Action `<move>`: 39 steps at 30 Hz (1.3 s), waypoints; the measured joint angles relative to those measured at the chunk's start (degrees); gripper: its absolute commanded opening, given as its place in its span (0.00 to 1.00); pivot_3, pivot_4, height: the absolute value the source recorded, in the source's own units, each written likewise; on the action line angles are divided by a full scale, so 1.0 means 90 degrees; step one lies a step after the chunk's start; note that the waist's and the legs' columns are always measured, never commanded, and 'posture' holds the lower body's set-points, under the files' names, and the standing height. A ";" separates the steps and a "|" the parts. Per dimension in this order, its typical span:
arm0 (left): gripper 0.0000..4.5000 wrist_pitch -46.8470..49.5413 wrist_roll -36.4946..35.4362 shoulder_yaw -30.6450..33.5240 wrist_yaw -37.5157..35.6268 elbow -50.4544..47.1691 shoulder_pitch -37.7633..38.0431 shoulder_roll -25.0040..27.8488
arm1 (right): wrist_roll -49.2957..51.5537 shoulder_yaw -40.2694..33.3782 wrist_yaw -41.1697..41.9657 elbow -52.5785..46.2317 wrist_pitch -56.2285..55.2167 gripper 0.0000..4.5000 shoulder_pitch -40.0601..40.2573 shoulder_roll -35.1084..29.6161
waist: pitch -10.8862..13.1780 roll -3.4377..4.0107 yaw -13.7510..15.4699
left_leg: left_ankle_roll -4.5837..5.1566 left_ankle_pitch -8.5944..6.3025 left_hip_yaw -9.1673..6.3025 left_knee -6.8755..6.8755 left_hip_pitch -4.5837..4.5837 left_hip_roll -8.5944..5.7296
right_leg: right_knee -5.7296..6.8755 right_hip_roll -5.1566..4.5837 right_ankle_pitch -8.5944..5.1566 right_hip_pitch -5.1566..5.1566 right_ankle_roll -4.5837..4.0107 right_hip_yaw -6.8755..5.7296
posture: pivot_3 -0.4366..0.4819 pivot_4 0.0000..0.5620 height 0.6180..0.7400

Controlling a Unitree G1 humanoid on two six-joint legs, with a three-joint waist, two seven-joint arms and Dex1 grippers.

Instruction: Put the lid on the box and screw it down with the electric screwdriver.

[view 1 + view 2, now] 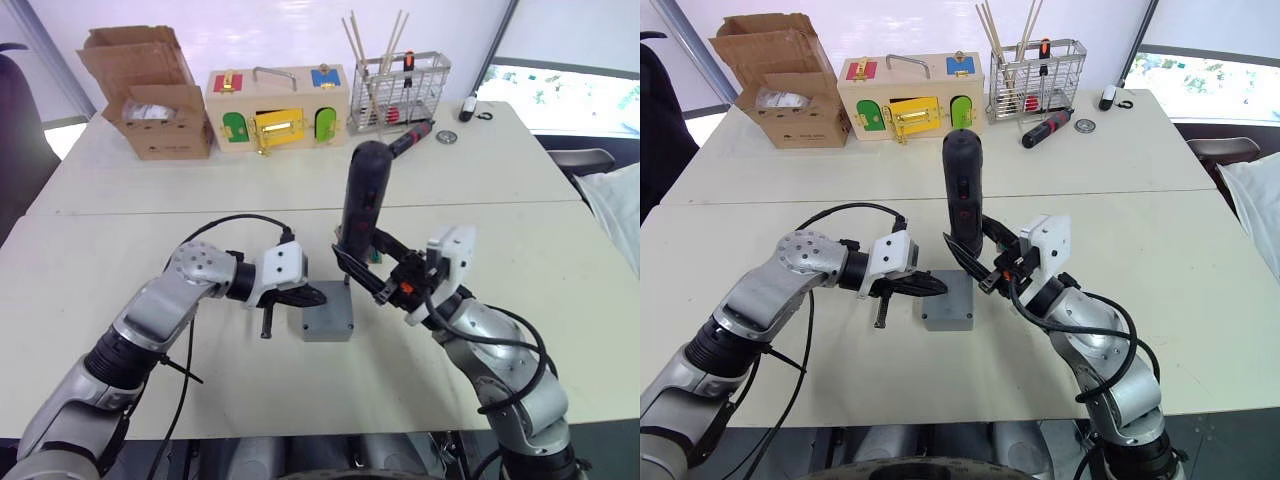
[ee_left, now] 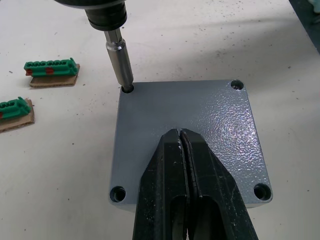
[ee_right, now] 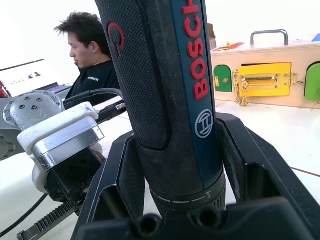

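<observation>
The grey lid (image 2: 200, 115) lies flat on the small grey box (image 1: 326, 331) in the middle of the table. My left gripper (image 2: 180, 134) is shut, and its tips rest on top of the lid. The electric screwdriver (image 1: 361, 195), long and black, stands nearly upright with my right gripper (image 1: 362, 265) shut on its lower body. Its metal bit (image 2: 120, 60) sits in one corner screw hole of the lid. The other three corner holes show as open holes. In the right wrist view the fingers (image 3: 250, 165) clasp the screwdriver (image 3: 170, 100) from both sides.
Two green terminal blocks on card (image 2: 51, 72) lie on the table near the box. Along the far edge stand a cardboard carton (image 1: 150, 95), a wooden box with coloured doors (image 1: 278, 108), a wire basket (image 1: 402, 90) and a hand screwdriver (image 1: 412, 137). A person (image 3: 90, 55) sits beyond the table.
</observation>
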 measured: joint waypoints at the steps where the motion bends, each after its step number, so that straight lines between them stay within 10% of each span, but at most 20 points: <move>1: 0.00 0.0003 0.0001 -0.0002 0.0000 0.0000 0.0000 -0.0001 | 0.0010 -0.0001 -0.0022 0.0010 0.0011 0.43 -0.0005 0.0009 | -0.0003 -0.0001 0.0000 | 0.0000 0.0000 -0.0001 0.0000 0.0001 0.0000 | -0.0001 0.0000 0.0000 0.0002 0.0000 0.0000 | 0.48 0.27 1.00; 39: 0.00 0.0070 0.0020 -0.0001 0.0052 -0.0076 0.0185 0.0000 | 0.0073 0.0014 -0.0216 0.0075 0.0190 0.43 -0.0032 -0.0185 | -0.0101 -0.0015 0.0154 | 0.0014 -0.0010 -0.0009 -0.0088 0.0107 0.0001 | -0.0124 -0.0013 -0.0003 0.0120 -0.0002 -0.0007 | 0.48 0.27 1.00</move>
